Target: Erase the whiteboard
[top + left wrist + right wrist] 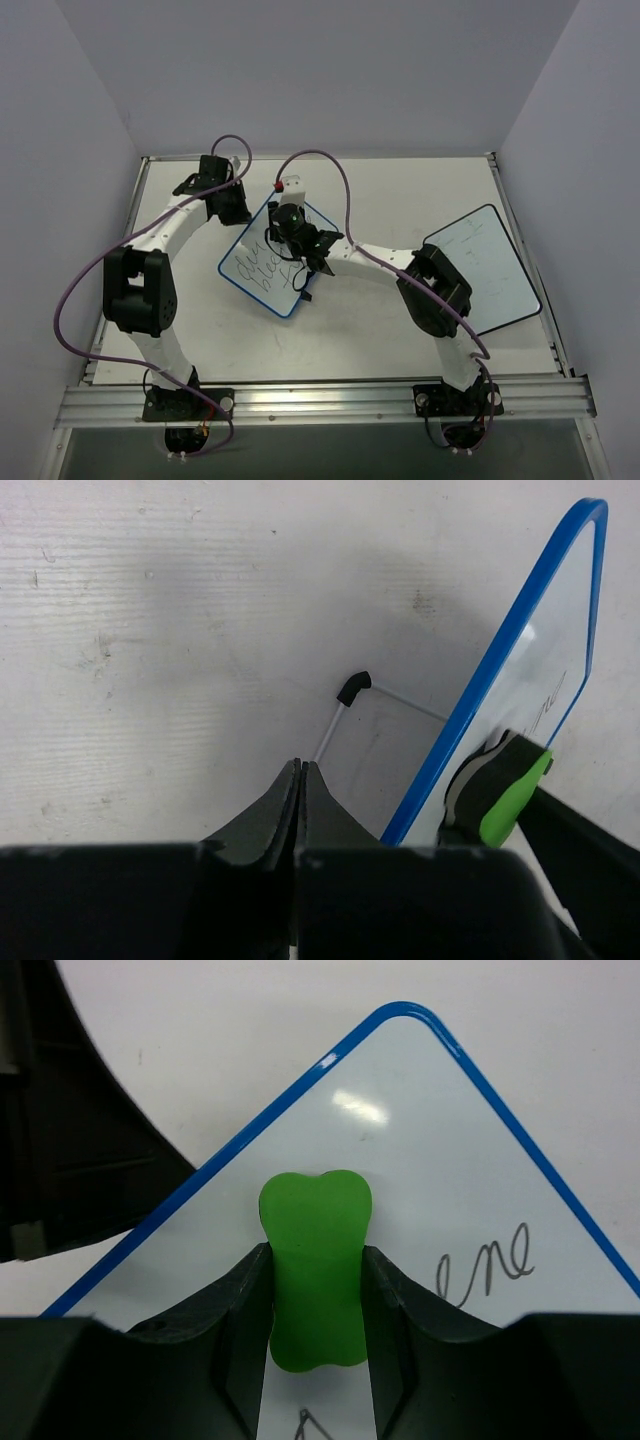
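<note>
The white bench (pixel 400 190) sat boxed in by pale lavender walls, and the whiteboard (pixel 262 272) lay near its middle, turned diamond-wise and seemingly propped at a tilt on a wire stand with a black foot (pixel 352 688). The right gripper (pixel 316 1290) was clamped tight on a green eraser (pixel 315 1210), whose face met the board close to its upper corner, above the black scribbles (pixel 490 1265). The left gripper (pixel 301 780) was fully closed with nothing in it, poised just behind the board's blue rim.

To my eye the wiping step was in hand. It would go best with the eraser kept flat and pressed gently, drawn down across the writing in overlapping strokes, since a propped board could slide or tip. A black-framed board (pixel 485 268) lay well apart on the right. I saw no containers anywhere.
</note>
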